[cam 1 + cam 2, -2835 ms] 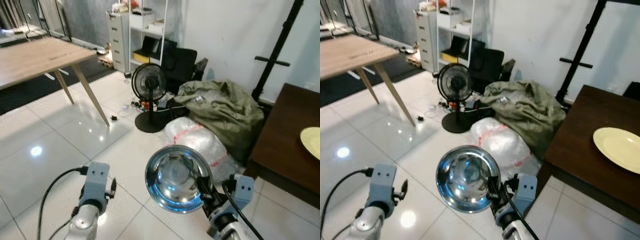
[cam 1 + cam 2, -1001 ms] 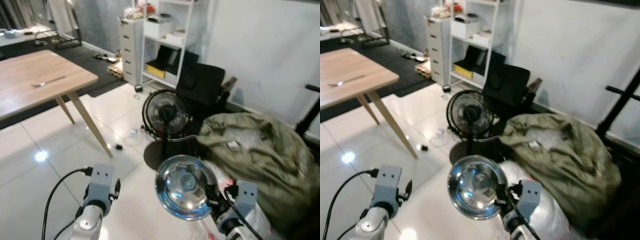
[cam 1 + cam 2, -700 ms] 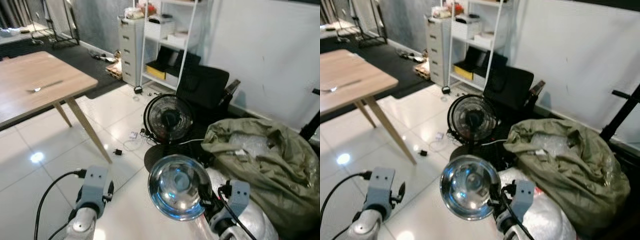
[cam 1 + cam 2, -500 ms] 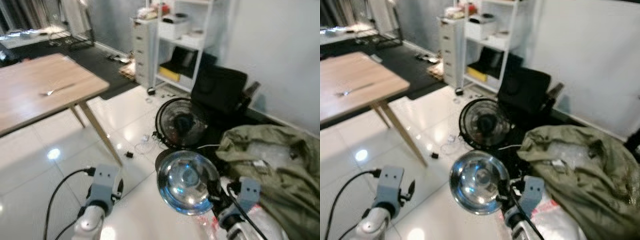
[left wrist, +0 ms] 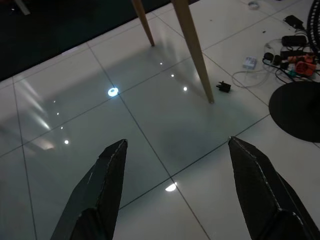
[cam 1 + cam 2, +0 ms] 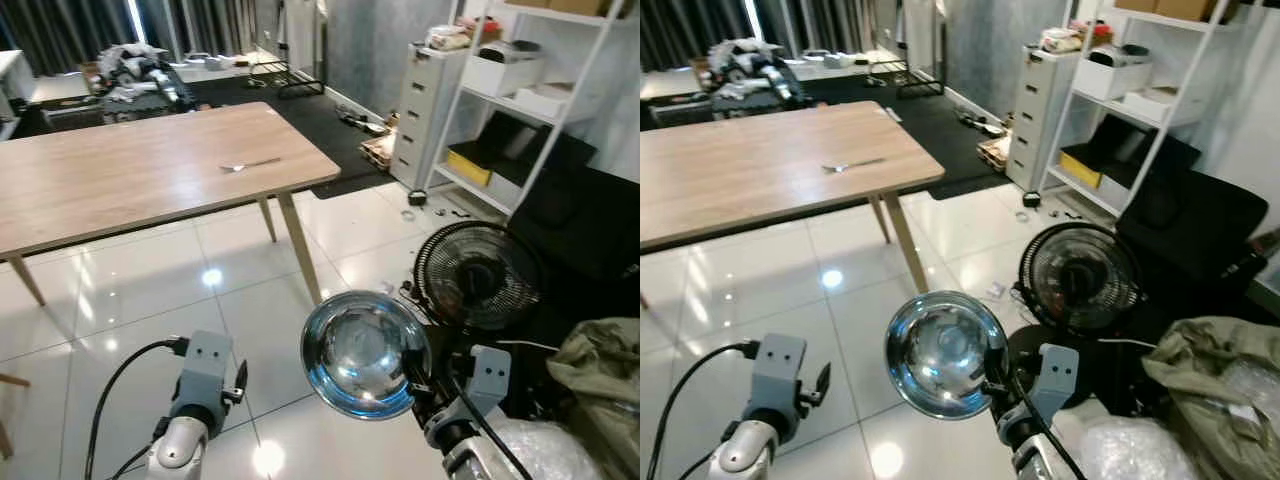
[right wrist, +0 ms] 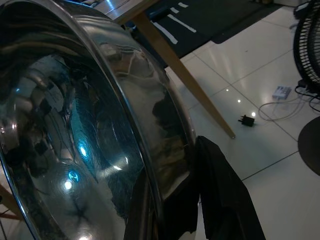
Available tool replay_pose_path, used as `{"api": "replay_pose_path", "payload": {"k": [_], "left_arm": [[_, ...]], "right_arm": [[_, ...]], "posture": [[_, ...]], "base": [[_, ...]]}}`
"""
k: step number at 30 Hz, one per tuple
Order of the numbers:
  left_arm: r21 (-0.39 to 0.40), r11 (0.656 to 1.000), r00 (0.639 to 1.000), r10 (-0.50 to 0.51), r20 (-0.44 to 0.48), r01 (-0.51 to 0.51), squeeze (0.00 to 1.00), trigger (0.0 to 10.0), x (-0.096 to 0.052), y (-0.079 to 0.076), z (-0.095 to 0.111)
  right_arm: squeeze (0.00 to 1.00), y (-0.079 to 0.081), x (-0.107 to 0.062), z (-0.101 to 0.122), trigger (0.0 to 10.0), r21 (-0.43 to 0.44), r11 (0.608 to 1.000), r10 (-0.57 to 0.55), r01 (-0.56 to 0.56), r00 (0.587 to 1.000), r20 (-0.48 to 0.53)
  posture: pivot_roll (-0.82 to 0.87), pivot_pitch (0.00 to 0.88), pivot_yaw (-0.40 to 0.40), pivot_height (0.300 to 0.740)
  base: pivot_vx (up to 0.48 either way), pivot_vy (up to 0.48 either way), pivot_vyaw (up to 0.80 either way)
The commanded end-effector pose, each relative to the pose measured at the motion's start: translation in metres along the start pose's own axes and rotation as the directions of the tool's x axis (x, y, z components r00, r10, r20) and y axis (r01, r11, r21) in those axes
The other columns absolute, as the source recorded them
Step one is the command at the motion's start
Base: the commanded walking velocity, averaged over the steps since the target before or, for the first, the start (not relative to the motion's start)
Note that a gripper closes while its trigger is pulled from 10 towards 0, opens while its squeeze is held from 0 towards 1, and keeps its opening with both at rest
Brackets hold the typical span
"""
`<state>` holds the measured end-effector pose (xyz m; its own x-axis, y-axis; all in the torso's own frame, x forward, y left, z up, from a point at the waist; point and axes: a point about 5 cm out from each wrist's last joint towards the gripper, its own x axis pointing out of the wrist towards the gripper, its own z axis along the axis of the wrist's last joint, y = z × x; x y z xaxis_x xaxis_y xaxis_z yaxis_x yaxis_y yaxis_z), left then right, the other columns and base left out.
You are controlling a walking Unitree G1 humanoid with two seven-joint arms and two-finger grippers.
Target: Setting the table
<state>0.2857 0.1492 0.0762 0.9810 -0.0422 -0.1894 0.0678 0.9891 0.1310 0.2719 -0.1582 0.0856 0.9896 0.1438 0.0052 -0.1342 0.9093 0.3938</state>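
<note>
A shiny steel bowl [image 6: 365, 354] is held low in front of me by its rim, with my right gripper [image 6: 415, 388] shut on it; in the right wrist view the bowl [image 7: 85, 130] is pinched by a black finger [image 7: 220, 195]. My left gripper [image 5: 175, 187] hangs open over the white floor tiles, with nothing between its fingers. A light wooden table [image 6: 130, 170] stands ahead to the left, and a fork or spoon [image 6: 250, 164] lies near its right edge.
A black floor fan [image 6: 478, 276] stands ahead on the right, with cables and a plug [image 5: 223, 87] on the tiles. A white shelf unit [image 6: 520, 90] and drawer cabinet [image 6: 428, 90] stand behind it. A green bag [image 6: 605, 370] and a plastic bundle [image 6: 545, 450] lie at right.
The camera has swung left: the wooden table now sits ahead, and the fan and green bag have shifted right. The bowl stays in my right gripper.
</note>
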Motion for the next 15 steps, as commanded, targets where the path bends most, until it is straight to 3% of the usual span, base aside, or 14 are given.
{"api": "replay_pose_path", "payload": {"k": [1,15], "left_arm": [[0.008,1.0,1.0,0.004,-0.019,-0.004,0.0,10.0,-0.0009,0.001,-0.0037],[0.01,1.0,0.999,0.028,-0.03,-0.028,0.0,10.0,-0.0001,0.0036,-0.0045]], "right_arm": [[0.0,0.0027,-0.0003,0.0026,10.0,0.019,1.0,0.012,-0.013,1.0,0.017],[0.0,0.0044,-0.0013,0.0011,10.0,0.022,0.999,0.025,-0.025,1.0,0.01]], "posture": [[0.03,0.023,0.062,0.74],[0.03,0.026,0.061,0.74]], "base": [[0.0,0.0,0.8],[0.0,0.0,0.8]]}}
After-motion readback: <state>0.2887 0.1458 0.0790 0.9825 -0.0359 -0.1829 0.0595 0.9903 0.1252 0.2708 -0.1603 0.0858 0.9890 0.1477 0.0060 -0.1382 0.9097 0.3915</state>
